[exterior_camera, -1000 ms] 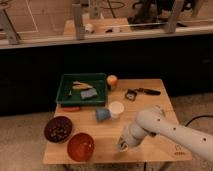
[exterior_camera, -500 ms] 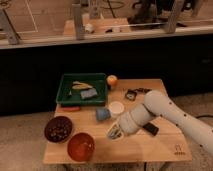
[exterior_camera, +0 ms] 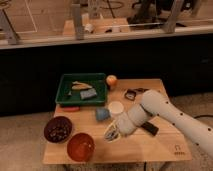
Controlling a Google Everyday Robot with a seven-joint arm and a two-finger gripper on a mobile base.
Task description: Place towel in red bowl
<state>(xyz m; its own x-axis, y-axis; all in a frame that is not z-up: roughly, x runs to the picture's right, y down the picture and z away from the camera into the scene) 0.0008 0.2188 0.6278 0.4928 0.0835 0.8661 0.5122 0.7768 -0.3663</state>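
The crumpled blue towel (exterior_camera: pixel 101 114) lies on the bench (exterior_camera: pixel 150 150) beside a white cup (exterior_camera: pixel 116 107), apart from the red bowl (exterior_camera: pixel 81 146). The end effector (exterior_camera: pixel 111 133) hangs high near both; it is shut, but whether it is holding anything, I cannot tell.

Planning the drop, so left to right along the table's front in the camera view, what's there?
Dark bowl, red bowl, gripper high over the table right of it, black object.
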